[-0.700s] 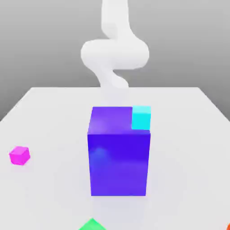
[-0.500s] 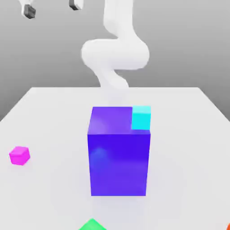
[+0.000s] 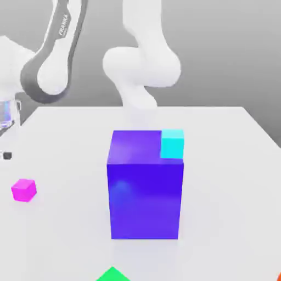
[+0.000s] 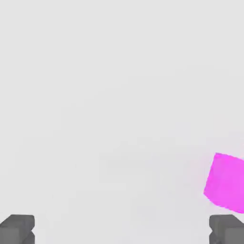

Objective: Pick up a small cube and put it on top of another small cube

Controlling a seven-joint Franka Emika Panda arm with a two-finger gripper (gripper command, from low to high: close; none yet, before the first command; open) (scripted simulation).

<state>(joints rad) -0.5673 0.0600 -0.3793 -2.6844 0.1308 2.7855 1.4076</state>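
A small magenta cube point(image 3: 23, 190) lies on the white table point(image 3: 219, 164) at the exterior view's left. A small cyan cube point(image 3: 172, 144) sits on the front right corner of a tall blue block point(image 3: 145, 192). My arm point(image 3: 55, 60) reaches down at the left edge, and one dark fingertip point(image 3: 6, 156) hangs just behind the magenta cube, above the table. In the hand view my gripper point(image 4: 122, 229) is open wide with nothing between its fingers, and the magenta cube point(image 4: 226, 182) lies off to one side, close to one fingertip point(image 4: 226, 228).
A green cube point(image 3: 112, 274) pokes in at the table's front edge. A sliver of something orange point(image 3: 279, 277) shows at the front right corner. The tall blue block stands in the middle of the table.
The arm has swung down to the exterior view's left. The gripper dropped from the top of the picture to just above the table, near the magenta cube. The cubes have not moved.
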